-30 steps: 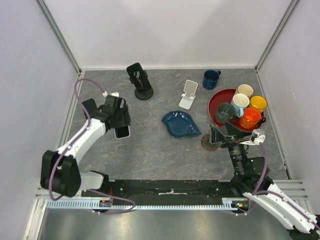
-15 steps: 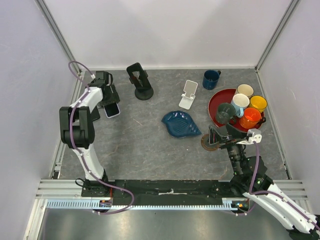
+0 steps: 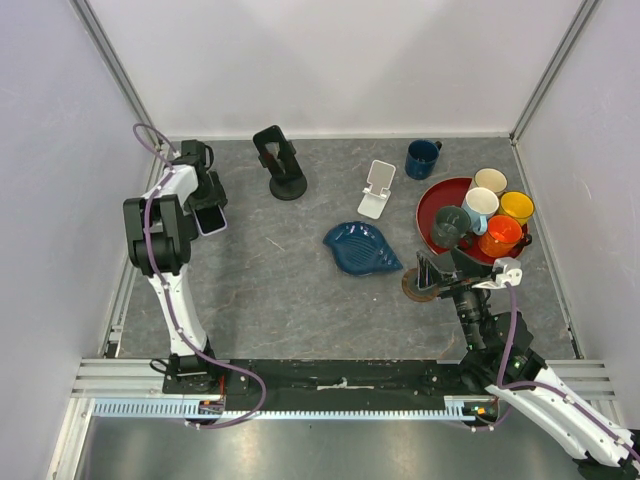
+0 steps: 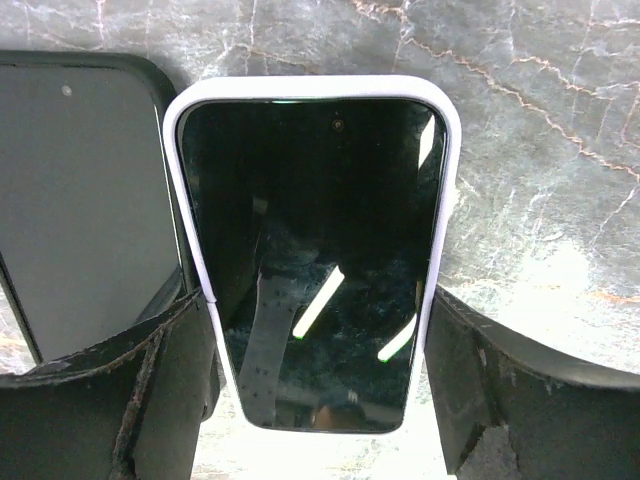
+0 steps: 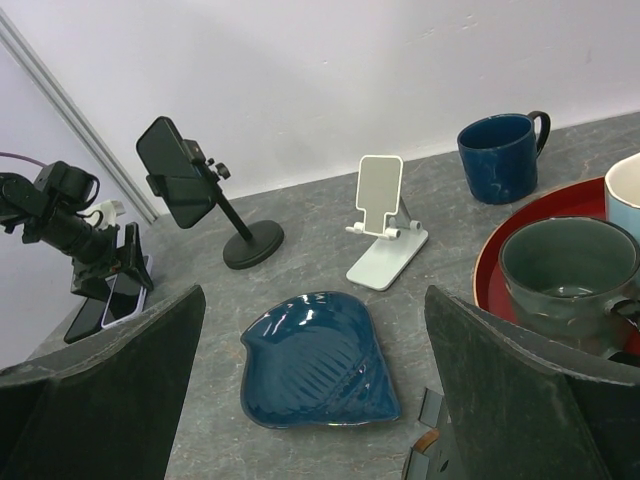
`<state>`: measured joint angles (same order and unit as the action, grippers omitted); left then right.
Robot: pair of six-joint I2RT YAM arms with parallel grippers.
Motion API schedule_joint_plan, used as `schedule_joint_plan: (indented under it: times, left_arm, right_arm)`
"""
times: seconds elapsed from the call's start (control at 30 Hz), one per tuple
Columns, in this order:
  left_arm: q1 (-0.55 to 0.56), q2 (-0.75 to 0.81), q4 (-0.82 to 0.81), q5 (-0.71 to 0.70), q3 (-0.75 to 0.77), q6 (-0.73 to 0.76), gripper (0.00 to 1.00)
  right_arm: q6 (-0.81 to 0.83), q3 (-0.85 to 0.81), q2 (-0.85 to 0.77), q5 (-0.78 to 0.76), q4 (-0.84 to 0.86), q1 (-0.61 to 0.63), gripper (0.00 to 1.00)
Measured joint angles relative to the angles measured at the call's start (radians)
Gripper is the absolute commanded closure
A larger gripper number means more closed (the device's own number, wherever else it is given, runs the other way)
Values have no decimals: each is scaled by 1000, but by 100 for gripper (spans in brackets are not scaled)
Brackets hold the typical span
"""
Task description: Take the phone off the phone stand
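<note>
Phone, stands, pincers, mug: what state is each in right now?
phone: off the stands, clamped in left pincer.
dark phone: lying beside it.
white phone stand: upright, empty.
black stand: upright.
right pincer: open, empty.
blue mug: upright.

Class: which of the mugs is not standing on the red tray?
The dark blue mug, alone on the grey table beside the tray; the other five all sit on it.

Near half of the table [image 3: 280, 310] is wide open, easy passage. Farther back, the black stand [image 3: 280, 165], white stand [image 3: 377, 189] and blue dish [image 3: 362, 249] break up the middle. The red tray [image 3: 428, 207] of mugs [image 3: 500, 235] crowds the right side.
</note>
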<state>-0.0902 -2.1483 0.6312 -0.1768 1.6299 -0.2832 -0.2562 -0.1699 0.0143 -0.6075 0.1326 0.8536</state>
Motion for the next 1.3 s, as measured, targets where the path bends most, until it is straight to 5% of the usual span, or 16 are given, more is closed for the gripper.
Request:
schedule_joint_plan:
  times: [0.87,1.3]
  left_arm:
    - [1,-39,50,5,66,24,35]
    - [-27,-41,48,85,66,25,25]
  right_arm:
    - [0,7,6,17,-1,0,2]
    - [-1,7,6,31,-1,0,2]
